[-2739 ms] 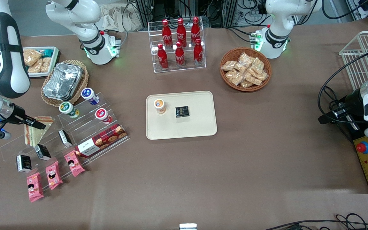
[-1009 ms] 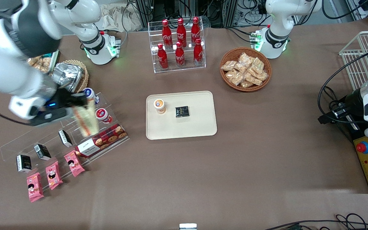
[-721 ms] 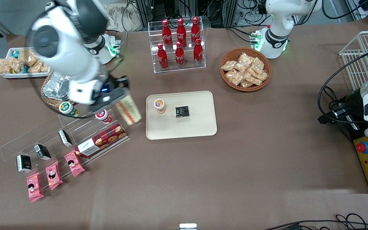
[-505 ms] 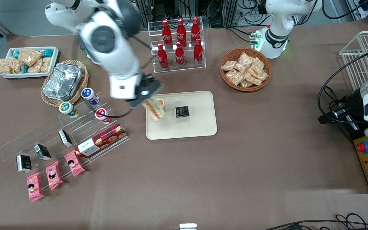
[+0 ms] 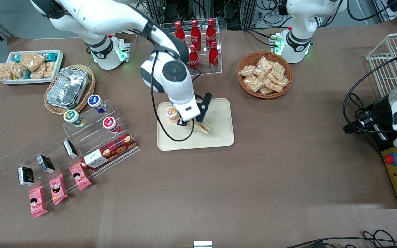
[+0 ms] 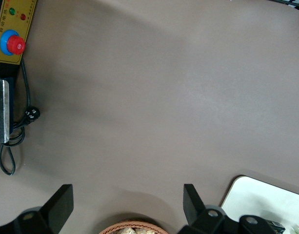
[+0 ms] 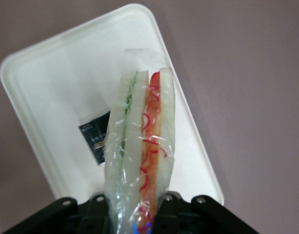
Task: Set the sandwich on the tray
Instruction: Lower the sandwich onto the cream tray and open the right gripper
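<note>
My right gripper (image 5: 195, 123) hangs over the middle of the cream-beige tray (image 5: 219, 136) and is shut on the wrapped sandwich (image 5: 202, 127). In the right wrist view the sandwich (image 7: 139, 156) stands on edge between the jaws of the gripper (image 7: 132, 214), pale bread with red and green filling, above the tray (image 7: 47, 78). A small black packet (image 7: 94, 139) lies on the tray under the sandwich. An orange-lidded cup (image 5: 172, 114) stands on the tray beside the gripper, toward the working arm's end.
A clear stepped rack (image 5: 81, 137) with cups and packets and a foil container (image 5: 67, 88) lie toward the working arm's end. A cola bottle rack (image 5: 193, 48) stands farther from the camera than the tray. A wicker basket of snack packets (image 5: 265, 74) lies toward the parked arm's end.
The arm has carried the sandwich from the rack at the working arm's end across to above the tray's middle; it now covers the black packet in the front view.
</note>
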You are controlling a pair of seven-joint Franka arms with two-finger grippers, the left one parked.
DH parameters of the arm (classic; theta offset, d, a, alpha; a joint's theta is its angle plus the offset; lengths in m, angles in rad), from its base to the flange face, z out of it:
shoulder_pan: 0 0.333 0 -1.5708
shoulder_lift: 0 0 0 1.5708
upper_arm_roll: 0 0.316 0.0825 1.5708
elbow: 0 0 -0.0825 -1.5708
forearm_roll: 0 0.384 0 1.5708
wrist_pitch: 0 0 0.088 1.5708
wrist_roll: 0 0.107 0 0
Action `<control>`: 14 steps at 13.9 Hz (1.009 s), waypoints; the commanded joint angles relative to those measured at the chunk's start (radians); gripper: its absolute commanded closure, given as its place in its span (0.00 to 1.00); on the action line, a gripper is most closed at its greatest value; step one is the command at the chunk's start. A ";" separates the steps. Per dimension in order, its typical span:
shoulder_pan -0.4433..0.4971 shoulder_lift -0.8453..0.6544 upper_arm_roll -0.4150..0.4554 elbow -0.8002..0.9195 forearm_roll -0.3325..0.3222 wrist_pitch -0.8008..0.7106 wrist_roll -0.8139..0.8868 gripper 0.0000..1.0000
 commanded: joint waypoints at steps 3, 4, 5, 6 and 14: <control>-0.017 0.123 -0.016 0.002 -0.112 0.147 -0.162 1.00; -0.017 0.144 -0.018 0.002 -0.133 0.177 -0.210 1.00; -0.016 0.164 -0.018 0.002 -0.137 0.211 -0.233 1.00; -0.016 0.177 -0.019 0.001 -0.137 0.228 -0.236 1.00; -0.016 0.206 -0.021 0.002 -0.155 0.259 -0.362 0.76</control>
